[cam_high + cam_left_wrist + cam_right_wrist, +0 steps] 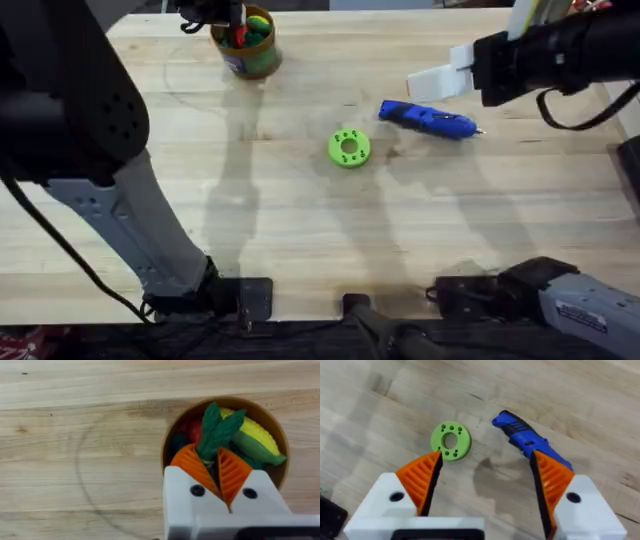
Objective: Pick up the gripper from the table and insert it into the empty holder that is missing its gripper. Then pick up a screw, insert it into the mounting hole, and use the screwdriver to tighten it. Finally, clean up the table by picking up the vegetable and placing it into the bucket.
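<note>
The yellow-orange bucket (246, 50) stands at the far left of the table. My left gripper (238, 22) hangs right over it. Seen from the left wrist, the left gripper (212, 457) is shut on the green leafy top of the vegetable (216, 427), which sits inside the bucket (272, 420) beside a yellow corn piece (255, 435). The blue screwdriver (430, 119) lies flat at the right. My right gripper (445, 72) hovers open above it, empty; in the right wrist view the right gripper (485, 480) frames the screwdriver (527, 440). The loose gripper, holder and screw are out of view.
A green ring-shaped disc (349, 148) with small holes lies mid-table, left of the screwdriver, and shows as the disc (450, 441) in the right wrist view. Bare wood stretches across the near half of the table (300, 230). The arm bases line the front edge.
</note>
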Robot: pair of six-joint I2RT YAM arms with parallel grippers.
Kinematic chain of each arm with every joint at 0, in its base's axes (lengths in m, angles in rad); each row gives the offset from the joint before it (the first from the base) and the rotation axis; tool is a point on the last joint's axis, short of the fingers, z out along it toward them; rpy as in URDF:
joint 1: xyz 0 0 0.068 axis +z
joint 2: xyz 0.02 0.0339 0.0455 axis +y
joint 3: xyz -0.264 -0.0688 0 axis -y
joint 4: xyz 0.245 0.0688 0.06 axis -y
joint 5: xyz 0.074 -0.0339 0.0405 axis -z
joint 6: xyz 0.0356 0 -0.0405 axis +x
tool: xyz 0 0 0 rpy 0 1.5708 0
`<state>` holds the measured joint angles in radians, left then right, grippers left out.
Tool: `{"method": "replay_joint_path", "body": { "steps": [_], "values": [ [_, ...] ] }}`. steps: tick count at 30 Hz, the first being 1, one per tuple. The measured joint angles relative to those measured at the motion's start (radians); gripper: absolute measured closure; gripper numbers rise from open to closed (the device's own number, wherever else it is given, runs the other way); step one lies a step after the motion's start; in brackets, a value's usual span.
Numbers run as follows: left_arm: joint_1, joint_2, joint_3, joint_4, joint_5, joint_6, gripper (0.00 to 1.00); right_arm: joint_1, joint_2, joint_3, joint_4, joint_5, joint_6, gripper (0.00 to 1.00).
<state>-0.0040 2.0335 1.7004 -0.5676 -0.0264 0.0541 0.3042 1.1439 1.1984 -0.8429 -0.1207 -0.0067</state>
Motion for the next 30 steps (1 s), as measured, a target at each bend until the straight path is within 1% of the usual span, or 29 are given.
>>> {"method": "replay_joint_path", "body": {
  "steps": [1,2,4,7,8,9,10,12,17,21,30],
  "values": [
    [0.000,0.000,0.000,0.002,0.000,0.000,0.970,0.000,0.000,0.000,0.000,0.000,0.000,0.007],
    [0.000,0.000,0.000,0.004,0.000,0.006,0.922,0.000,0.000,0.000,0.000,0.000,0.000,0.007],
    [0.000,0.000,0.000,0.011,0.001,0.007,0.630,0.000,0.000,0.000,0.000,0.000,0.000,0.007],
    [0.000,0.000,0.004,0.011,0.001,0.007,0.156,0.000,0.000,0.000,0.000,0.000,0.000,0.007],
    [0.000,0.000,0.008,0.002,0.001,0.007,0.059,0.000,0.000,0.000,0.000,0.000,0.000,0.007],
    [0.000,0.000,0.016,-0.015,0.002,0.007,0.027,0.000,0.000,0.000,0.000,0.000,0.000,0.007],
    [0.000,0.000,0.026,-0.031,0.004,0.007,0.018,0.000,0.000,0.000,0.000,0.000,0.000,0.007],
    [0.000,0.000,0.048,-0.064,0.007,0.007,0.015,0.000,0.000,0.000,0.000,0.000,0.000,0.007],
    [0.000,-0.038,0.094,-0.224,0.014,0.007,0.015,0.000,0.000,0.000,0.000,0.000,0.000,0.007],
    [0.000,-0.137,0.096,-0.317,0.038,0.008,0.015,0.000,0.000,0.000,0.000,0.000,0.000,0.007],
    [-0.009,-0.409,0.109,-0.583,0.056,0.013,0.015,0.000,0.000,0.000,0.001,0.000,0.000,0.009]
  ]
}}
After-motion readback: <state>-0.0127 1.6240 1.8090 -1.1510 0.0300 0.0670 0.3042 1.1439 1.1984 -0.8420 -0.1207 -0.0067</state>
